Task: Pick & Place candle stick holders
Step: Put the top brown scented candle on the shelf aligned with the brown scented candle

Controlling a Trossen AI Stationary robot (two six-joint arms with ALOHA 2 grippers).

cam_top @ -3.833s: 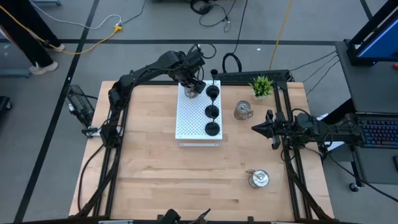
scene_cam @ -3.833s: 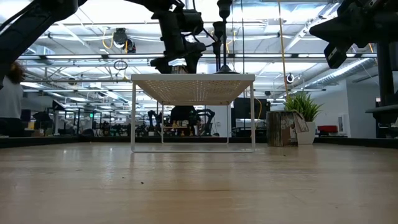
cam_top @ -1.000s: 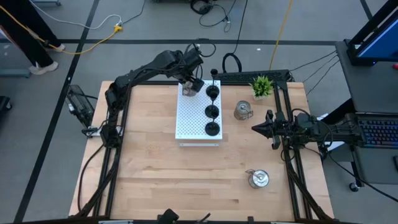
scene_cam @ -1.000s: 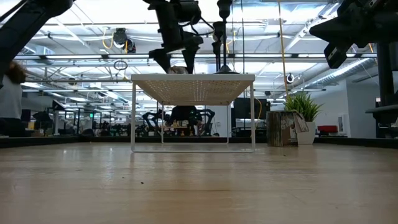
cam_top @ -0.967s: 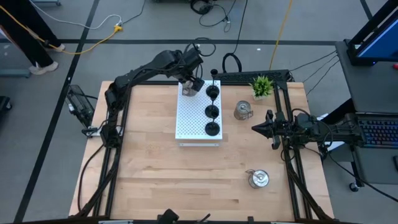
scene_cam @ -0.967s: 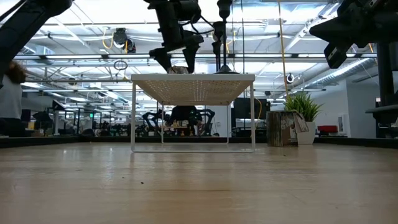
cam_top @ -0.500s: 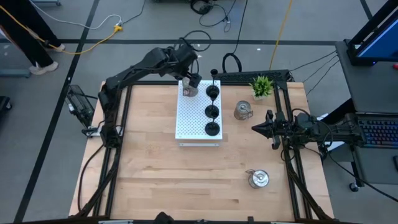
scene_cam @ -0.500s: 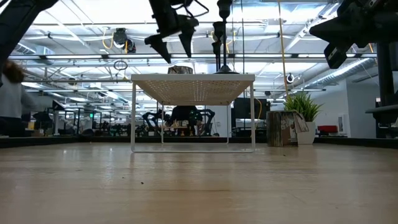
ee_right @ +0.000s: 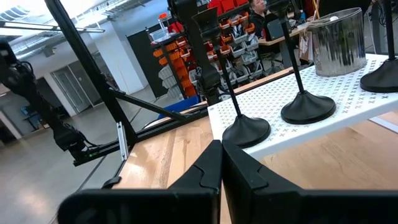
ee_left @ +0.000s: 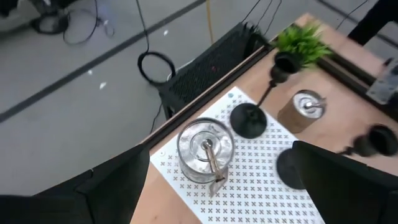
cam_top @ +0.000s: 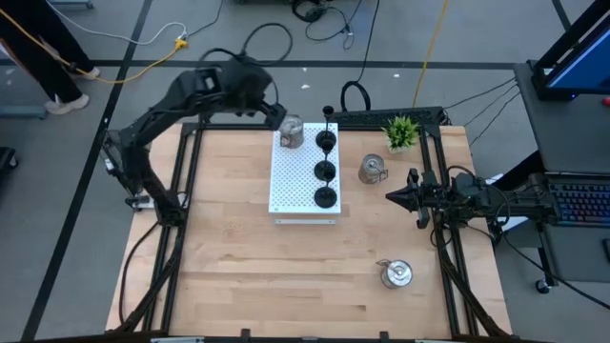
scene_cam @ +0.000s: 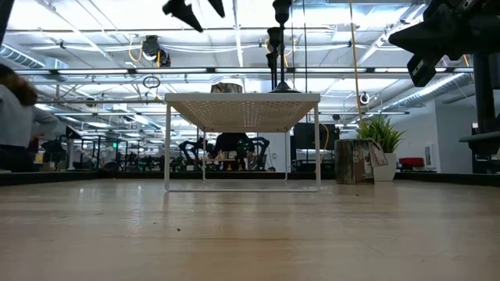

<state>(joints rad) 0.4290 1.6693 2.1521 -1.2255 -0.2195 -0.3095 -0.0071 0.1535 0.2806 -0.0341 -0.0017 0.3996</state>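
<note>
A silver candle stick holder (cam_top: pixel 292 132) stands upright on the white perforated riser (cam_top: pixel 291 186), at the riser's 11 o'clock corner. It is placed clear of the three black candle stick holders (cam_top: pixel 325 171), which line the riser's 3 o'clock edge in a row, so the silver ones can likely form a second row beside them. The left gripper (cam_top: pixel 274 113) hangs just off that corner, toward 10 o'clock from the holder, its jaws spread wide and holding nothing. In the left wrist view the silver holder sits free between the two dark fingers (ee_left: pixel 112 186), touched by neither.

Two more silver candle stick holders are on the table (cam_top: pixel 238 276): one (cam_top: pixel 372 170) at 3 o'clock from the riser, one (cam_top: pixel 395 273) toward 5 o'clock.

The right gripper (cam_top: pixel 395 196) waits at the table's 3 o'clock side, jaws clenched on nothing, pointing toward the riser.

The green plant (cam_top: pixel 401 131) stands at 1 o'clock.
</note>
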